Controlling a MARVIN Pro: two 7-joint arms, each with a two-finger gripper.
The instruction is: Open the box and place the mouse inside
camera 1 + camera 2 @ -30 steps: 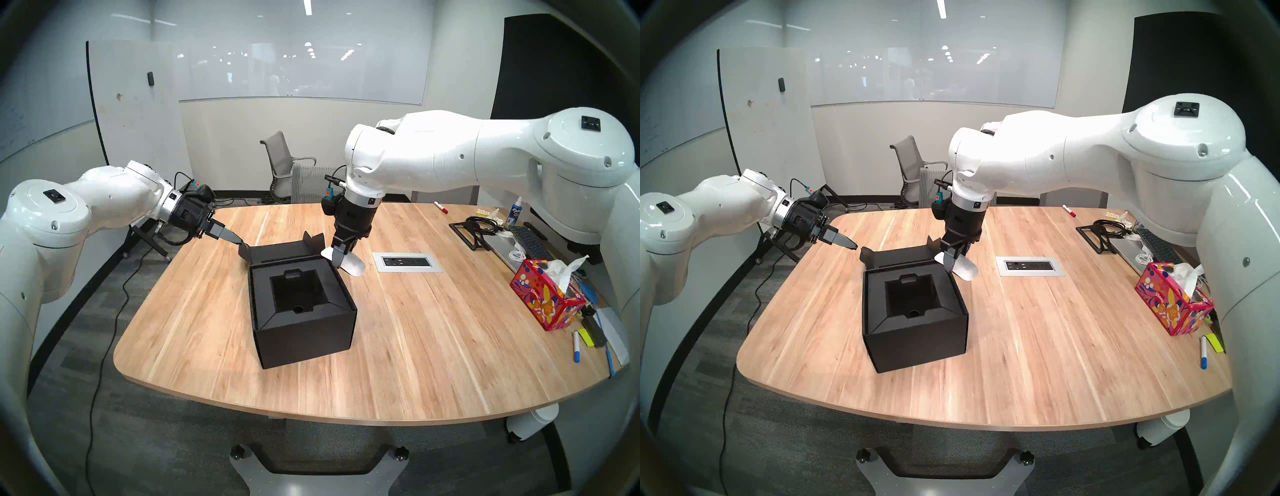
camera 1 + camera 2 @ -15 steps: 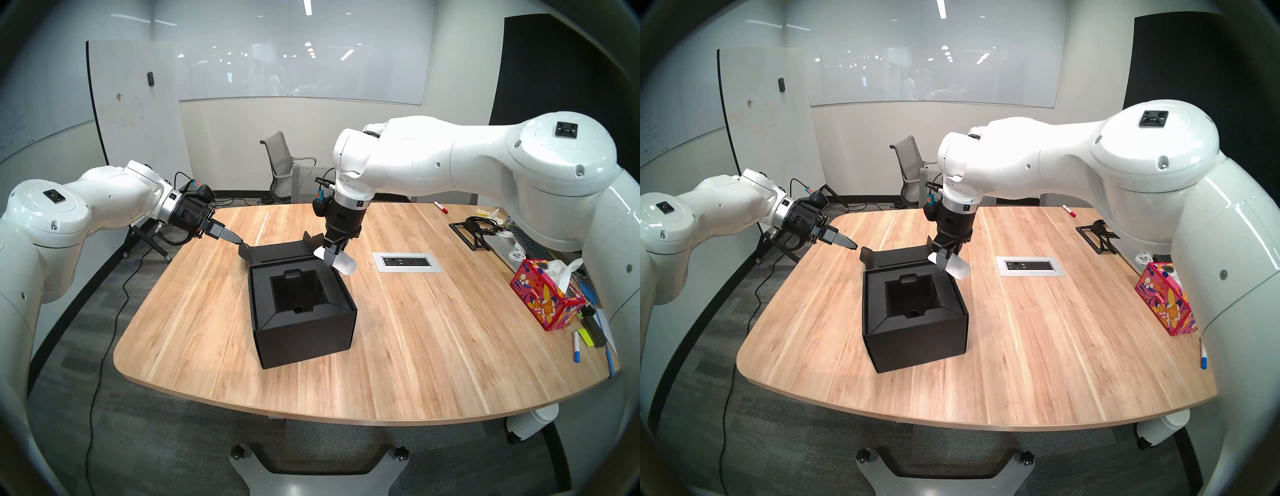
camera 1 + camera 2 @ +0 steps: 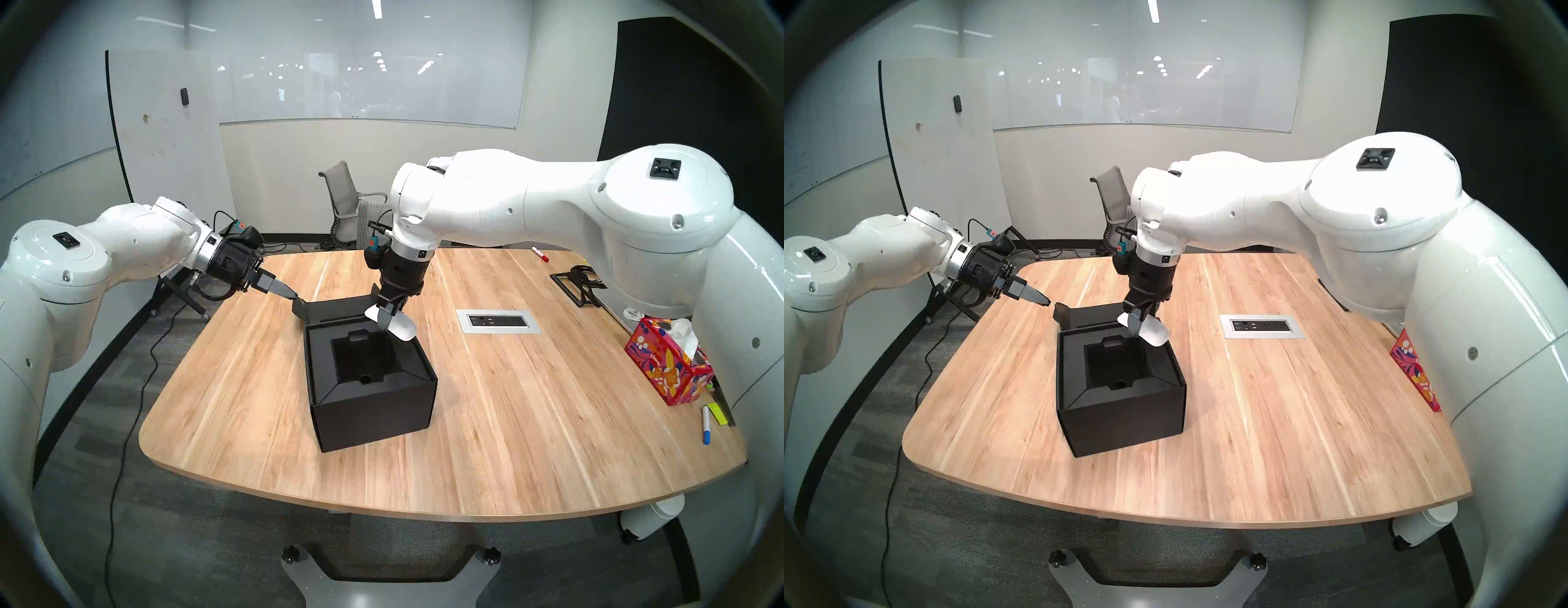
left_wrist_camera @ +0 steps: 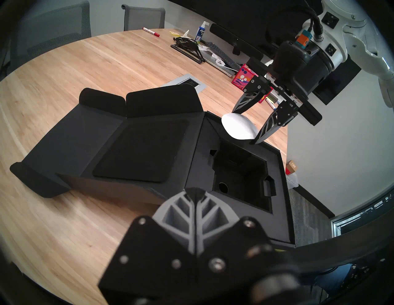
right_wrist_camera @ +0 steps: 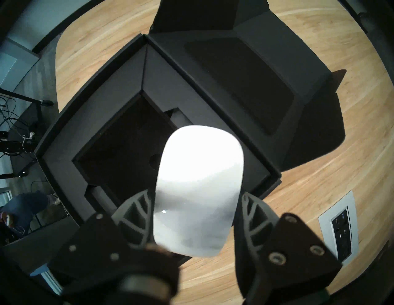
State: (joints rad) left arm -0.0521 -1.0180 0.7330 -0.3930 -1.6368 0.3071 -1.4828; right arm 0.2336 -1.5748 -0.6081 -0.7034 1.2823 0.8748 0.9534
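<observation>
Whiteboards line the room behind the wooden table (image 3: 509, 403). My left fingers (image 3: 297, 297) are clenched at the lid's (image 3: 339, 312) left flap; whether they pinch it I cannot tell. Mid-table, the box (image 3: 373, 407) stands open. My right fingers (image 3: 388, 316) grasp the mouse (image 3: 401, 329) above its far-right corner.

box (image 3: 373, 399) cavity: open above | lid (image 4: 119, 149): folded back, clear

The left gripper (image 3: 297, 298), jaws pressed together, reaches in from nine o'clock, while the right gripper (image 3: 389, 313) points steeply down from three o'clock, jaws clamped.
</observation>
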